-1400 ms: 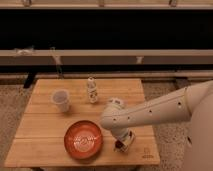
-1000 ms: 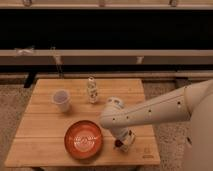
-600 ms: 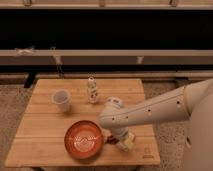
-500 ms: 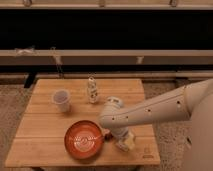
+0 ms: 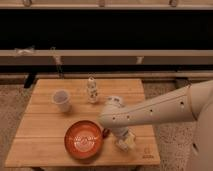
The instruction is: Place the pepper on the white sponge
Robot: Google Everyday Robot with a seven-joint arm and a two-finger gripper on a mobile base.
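Wooden surface point(image 5: 45, 116), slatted, carrying all items.

- Gripper point(image 5: 121, 139): low at the front right, at the end of a white arm point(image 5: 150, 112) reaching in from the right. Whether the jaws are open or closed cannot be told.
- White sponge point(image 5: 128, 144): pale block touching or just under the gripper, near the front edge.
- Pepper point(image 5: 105, 132): small dark red shape between the gripper and the right rim of an orange-red bowl point(image 5: 82, 140). It is not held.
- Clear cup point(image 5: 61, 100) and small white bottle point(image 5: 92, 90): toward the back, well apart from the work.

Step in hand, as judged: drawing the gripper up, clear of the pepper. Done well, the gripper rises without nudging the pepper or the block.

Room: the bowl crowds the left and the front edge lies close. Open surface lies behind and to the right, so that is the way to withdraw.
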